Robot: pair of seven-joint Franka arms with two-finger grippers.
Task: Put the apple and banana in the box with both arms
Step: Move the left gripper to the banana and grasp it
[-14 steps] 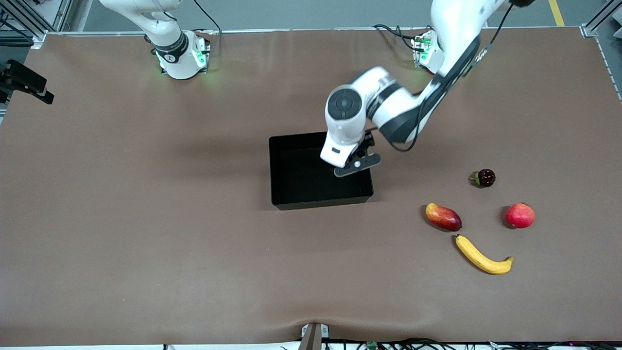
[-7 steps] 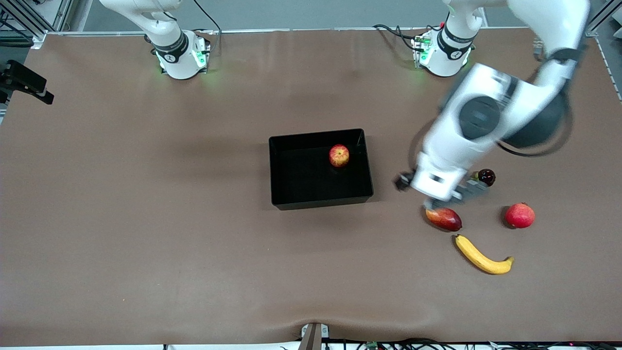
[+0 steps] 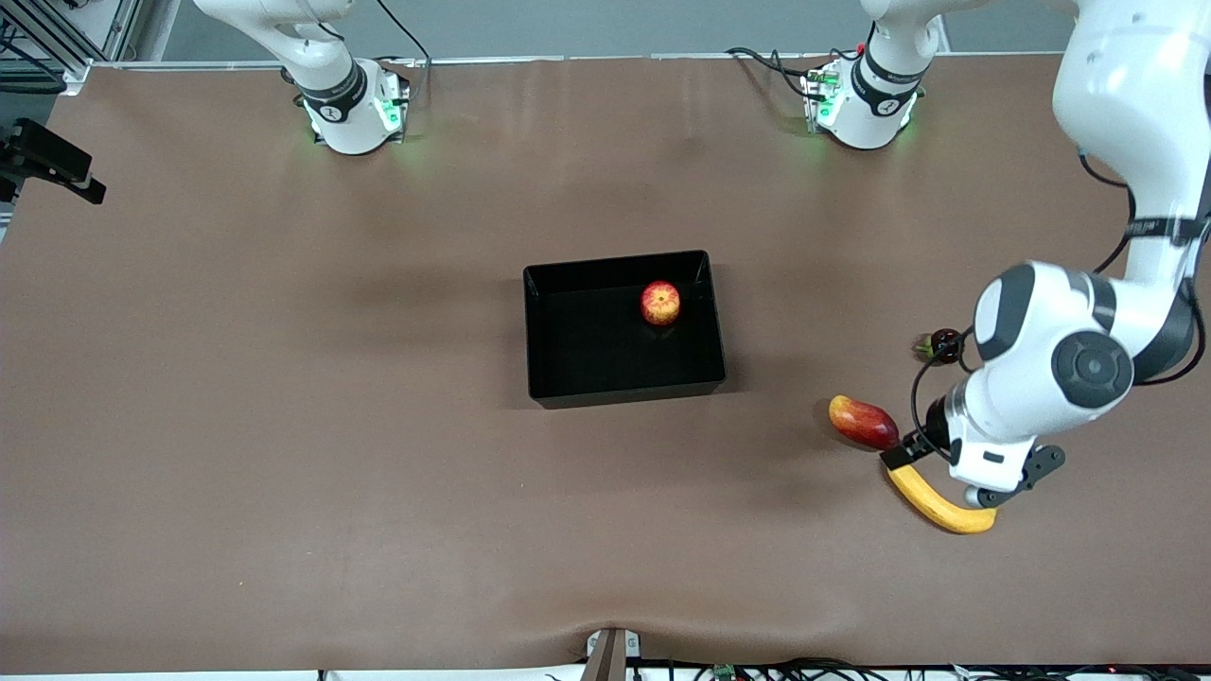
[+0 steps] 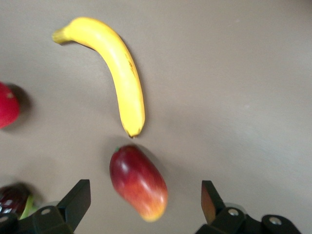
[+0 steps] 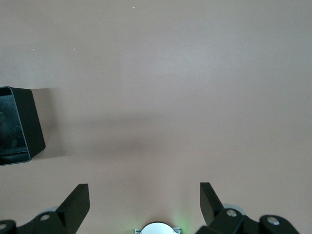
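while the glossy black box [image 3: 558,326] sits mid-desk with its low walls, the small round apple [image 3: 660,303], red with yellow blotches, lies inside it near the corner toward the robots and the left arm's end. half a second ago the left gripper [image 3: 973,473] was over the mango [image 3: 863,422]; now it hangs over the long curved yellow banana [image 3: 937,501], jaws spread wide and holding nothing. banana's flat on the matte brown desk [image 3: 284,426], just beside the smooth oval mango. right gripper [image 5: 142,207] waits up by its base, jaws open too, box corner in its view.
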